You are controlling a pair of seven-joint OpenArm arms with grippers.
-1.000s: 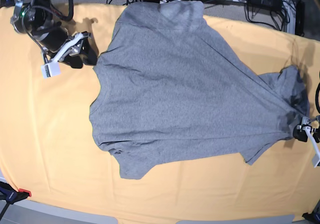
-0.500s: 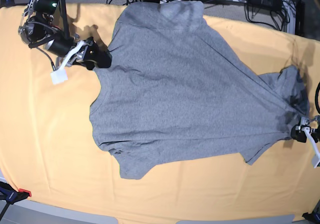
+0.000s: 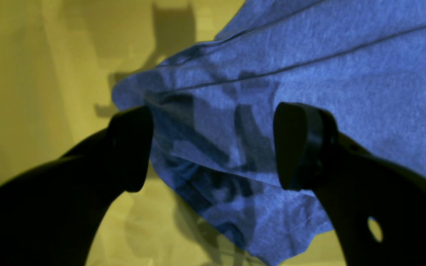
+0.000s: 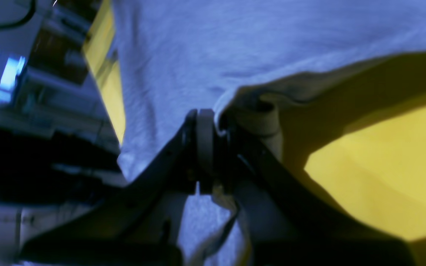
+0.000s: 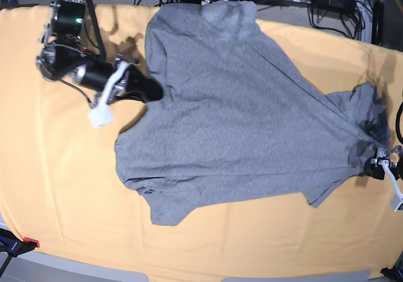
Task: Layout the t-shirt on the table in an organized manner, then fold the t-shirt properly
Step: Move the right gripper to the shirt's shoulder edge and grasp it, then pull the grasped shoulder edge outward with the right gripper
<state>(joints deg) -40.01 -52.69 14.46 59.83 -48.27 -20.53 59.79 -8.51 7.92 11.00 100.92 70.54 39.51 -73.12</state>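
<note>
Across the middle of the worktop the t-shirt lies spread but skewed, its body fanning from a bunched corner at three o'clock toward a wide edge at nine o'clock, with long tension creases running between them. At that nine o'clock edge the right gripper is pressed together on a rolled fold of the hem, the cloth pinched between its pads in the wrist view. At three o'clock the left gripper stands spread wide, its two fingers straddling a crumpled corner of the shirt without clamping it. The step in hand looks like flattening the garment before any fold. To do it well, the left gripper should probably close on that corner first, so both ends are held; then the pull should run outward and low, along the creases, slowly enough that the fabric slides flat rather than lifting or slipping free.
</note>
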